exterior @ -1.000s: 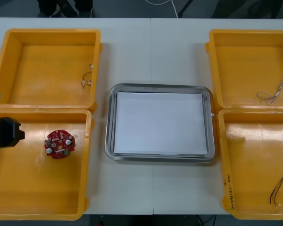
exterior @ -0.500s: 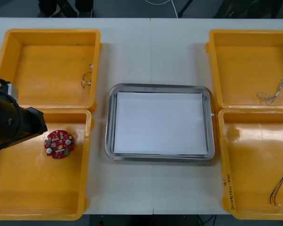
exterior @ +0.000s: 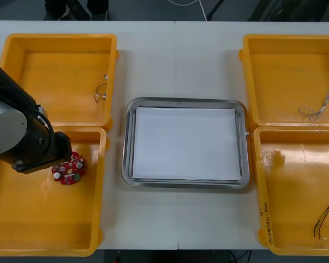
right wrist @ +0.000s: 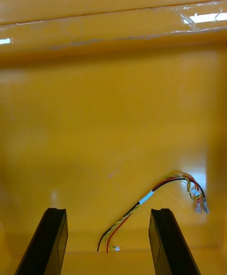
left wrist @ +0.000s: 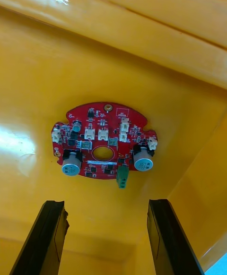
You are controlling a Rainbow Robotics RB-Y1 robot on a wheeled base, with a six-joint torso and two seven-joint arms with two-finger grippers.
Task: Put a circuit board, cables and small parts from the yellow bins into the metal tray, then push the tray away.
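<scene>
A round red circuit board lies flat on the floor of the near left yellow bin. My left gripper hangs open just short of it, one finger off each side. From above, the left arm covers the board's left edge. My right gripper is open over the near right bin. A red and yellow cable lies between and just beyond its fingers. The metal tray, white inside, sits at the table's centre with nothing in it.
Small metal parts rest against the right wall of the far left bin. A thin pale cable lies in the far right bin. The red and yellow cable sits near the right bin's outer edge. Bare table surrounds the tray.
My left arm has swung in from the left edge over the near left bin, ending beside the circuit board. The right arm's tip slid slightly nearer along the right edge.
</scene>
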